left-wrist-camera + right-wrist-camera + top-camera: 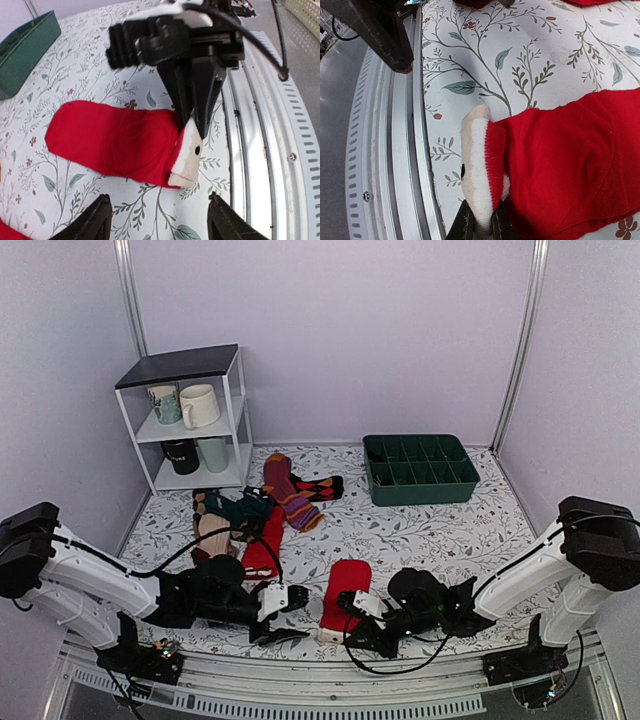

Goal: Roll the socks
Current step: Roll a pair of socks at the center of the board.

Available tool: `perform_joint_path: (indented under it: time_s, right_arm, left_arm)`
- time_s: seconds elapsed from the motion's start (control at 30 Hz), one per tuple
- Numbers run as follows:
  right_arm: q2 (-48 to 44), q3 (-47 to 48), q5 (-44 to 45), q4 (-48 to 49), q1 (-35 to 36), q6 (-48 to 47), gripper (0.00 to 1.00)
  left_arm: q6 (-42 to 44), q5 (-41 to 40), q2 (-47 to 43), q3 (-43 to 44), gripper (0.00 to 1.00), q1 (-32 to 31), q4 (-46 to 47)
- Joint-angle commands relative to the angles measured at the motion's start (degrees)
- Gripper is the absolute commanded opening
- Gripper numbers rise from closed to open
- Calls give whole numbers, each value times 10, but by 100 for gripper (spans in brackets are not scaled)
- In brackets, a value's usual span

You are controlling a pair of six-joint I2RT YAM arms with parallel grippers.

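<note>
In the right claw (481, 227), the red sock (560, 160) by its cuff (476, 160).

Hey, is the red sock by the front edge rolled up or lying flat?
Flat, not rolled: the red sock lies spread on the table, only its cream cuff pinched by the right fingers.

In the right wrist view the near sock (560, 165) is cut off by the right and bottom edges, and the fingertips of the right hand (481, 222) are covered by its cuff. In the left wrist view the left hand (160, 217) is cropped by the bottom edge, the green tray (25, 50) by the left edge, and the second red sock (5, 234) is reduced to a corner sliver.
</note>
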Motion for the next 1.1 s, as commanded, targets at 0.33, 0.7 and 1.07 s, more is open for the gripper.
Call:
perform_joint_path:
  time_s: [0.33,0.7,1.07]
  right_arm:
    - [79,28,-160,-150,-58,104,4]
    - [96,32,-169,-150,-64,107,4]
    - [100,35,-171,-153,-65,108,4]
  left_arm:
    - [129,-11,95,54,63,-71,19]
    - [123,-47,154,84,56,-93,13]
    - [119,-48,179,98,36,-98,-8]
